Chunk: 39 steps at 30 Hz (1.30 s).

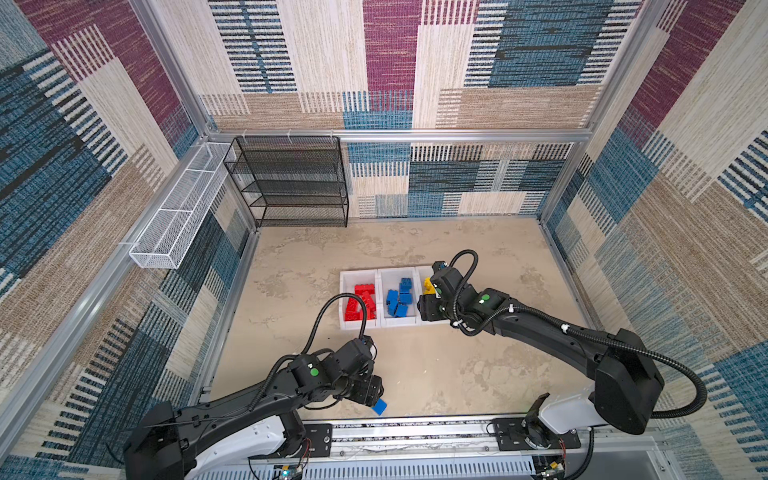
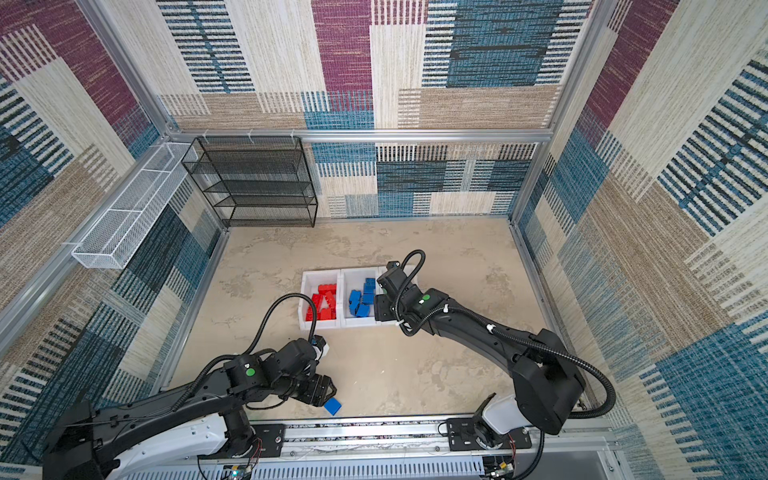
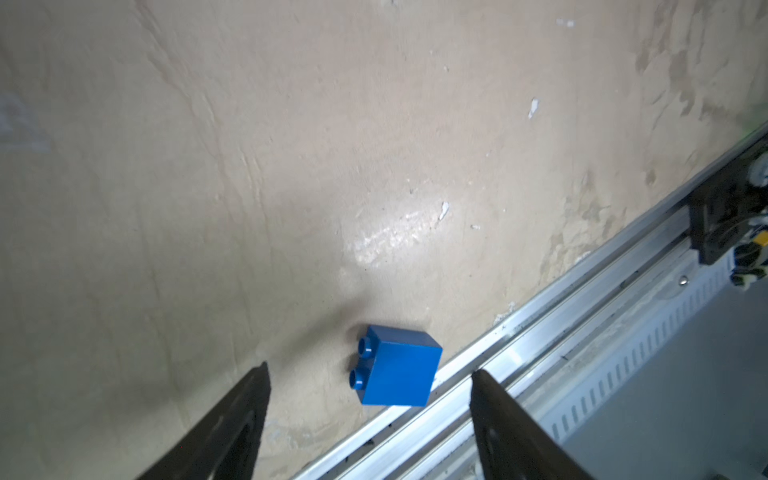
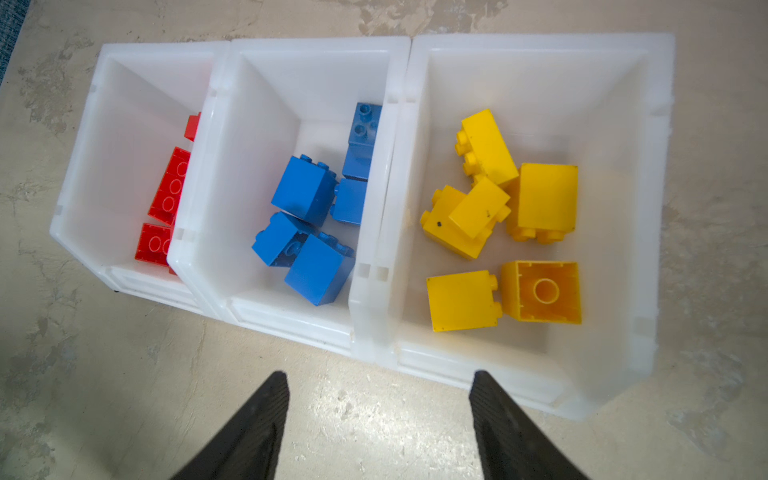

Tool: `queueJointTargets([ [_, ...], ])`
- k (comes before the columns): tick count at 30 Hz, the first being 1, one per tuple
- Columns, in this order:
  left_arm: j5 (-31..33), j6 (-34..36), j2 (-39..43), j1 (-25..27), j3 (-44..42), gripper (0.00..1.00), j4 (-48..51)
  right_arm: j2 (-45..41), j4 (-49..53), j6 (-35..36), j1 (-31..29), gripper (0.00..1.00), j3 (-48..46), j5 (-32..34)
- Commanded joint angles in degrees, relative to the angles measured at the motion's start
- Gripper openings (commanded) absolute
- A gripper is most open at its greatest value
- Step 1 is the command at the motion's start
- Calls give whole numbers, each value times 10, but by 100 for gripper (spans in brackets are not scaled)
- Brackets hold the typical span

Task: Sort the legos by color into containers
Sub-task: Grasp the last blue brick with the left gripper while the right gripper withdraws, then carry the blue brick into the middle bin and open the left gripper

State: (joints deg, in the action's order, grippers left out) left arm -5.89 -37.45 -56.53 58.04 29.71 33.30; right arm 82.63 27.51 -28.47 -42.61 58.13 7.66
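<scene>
Left end effector [image 3: 370, 370] is open wide and empty. The blue brick [image 3: 401, 374] lies on its side on the desk [image 3: 291, 166], against the front rail [image 3: 498, 353], just ahead of the jaws and in line with the gap. I'd have you rotate so the jaws meet flat faces rather than studs, stay clear of the rail, then close. Target is the middle bin [image 4: 316, 43]. Right end effector [image 4: 380, 374] is open and empty, in front of the bins [image 4: 540, 39].

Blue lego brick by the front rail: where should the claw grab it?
Take the blue lego brick from above, across its smooth side walls: it lies tipped over, studs sideways, leaving those faces flat. The front rail sits close, so finger room looks tight.
</scene>
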Motion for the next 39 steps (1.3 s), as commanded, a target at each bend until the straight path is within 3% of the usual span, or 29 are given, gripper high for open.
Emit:
queueJointTargets([
  [1, 15, 17, -32, 25, 17, 79, 4, -8, -18, -10, 1, 72, -7, 4],
  [14, 52, 43, -165, 87, 72, 76, 21, -25, -16, -15, 3, 72, -24, 5],
  [25, 50, 57, -222, 97, 88, 60, 21, -31, -11, -19, 5, 72, -27, 10],
  [29, 54, 67, -230, 98, 98, 53, 21, -38, -6, -18, 7, 72, -27, 16],
  [35, 81, 71, -217, 90, 134, 49, 11, -61, 8, -17, 15, 71, -26, 27],
  [39, 86, 110, -204, 35, 185, 47, -4, -89, 12, -17, 28, 71, -31, 32],
])
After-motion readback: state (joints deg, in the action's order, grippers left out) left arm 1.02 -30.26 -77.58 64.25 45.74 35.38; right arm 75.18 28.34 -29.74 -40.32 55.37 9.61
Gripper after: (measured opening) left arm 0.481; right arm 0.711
